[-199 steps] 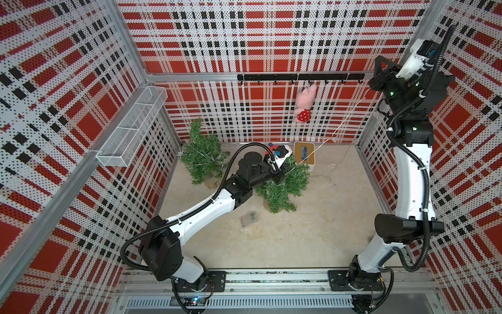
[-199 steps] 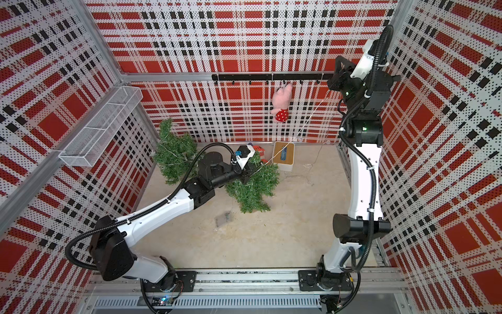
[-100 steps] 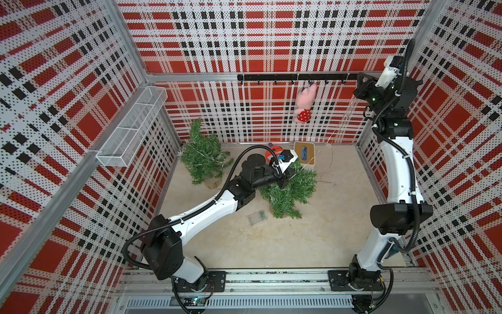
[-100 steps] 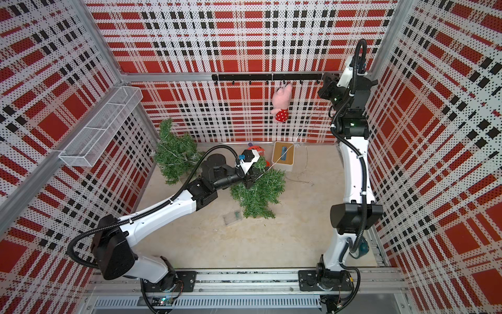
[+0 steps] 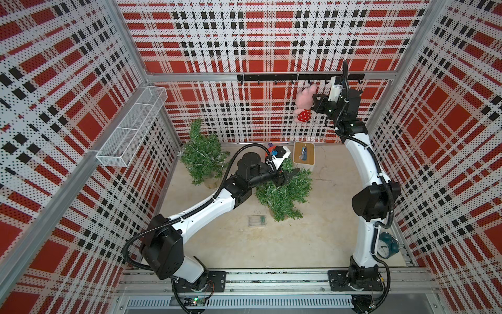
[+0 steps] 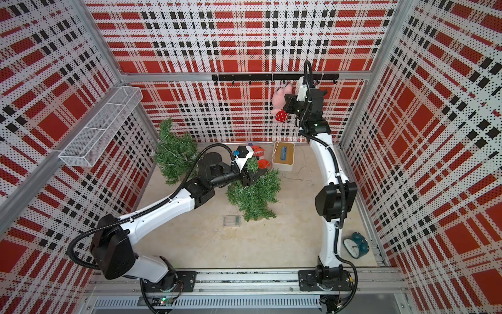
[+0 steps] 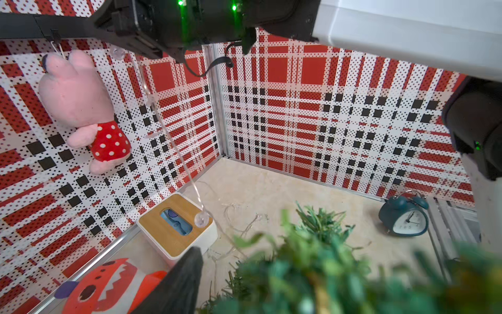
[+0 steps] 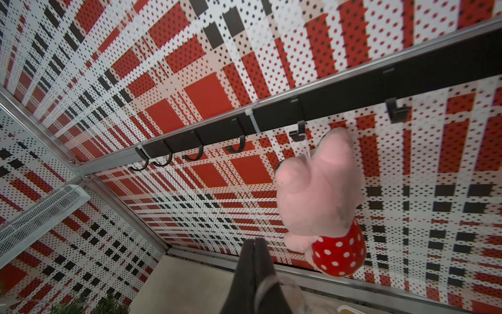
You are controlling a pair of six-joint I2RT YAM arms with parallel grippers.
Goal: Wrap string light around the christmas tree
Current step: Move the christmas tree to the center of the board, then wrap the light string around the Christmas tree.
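Nearest, by the right wall, a teal alarm clock [image 5: 387,246] stood on the floor [image 5: 312,239]. A little farther in, near the middle, a clear plastic case [image 5: 257,220] lay flat just beside the near foot of the christmas tree [image 5: 282,194]. The tree stood mid-floor; from above I could not tell whether it was upright or leaning.

The left gripper [image 5: 288,175] reached in from the left at the tree's far, upper branches. Its jaws were spread wide among the needle tips, and I could not tell whether they touched. In the left wrist view one dark finger [image 7: 184,277] showed beside blurred green needles.

Beyond the tree to the right, slack string light [image 7: 201,219] lay in loops on the floor. It then rose past a wood-topped tissue box [image 5: 304,156] by the far wall, up to the right gripper [image 5: 314,102]. That gripper was raised high, jaws pressed together on the string, close beside a pink plush [image 5: 304,107] hanging from a black hook rail [image 5: 271,77].

A red toy [image 6: 260,157] lay left of the tissue box. A second tree [image 5: 202,157], with pale strands among its branches, stood in the far left corner. A wire basket [image 5: 133,130] hung on the left wall.
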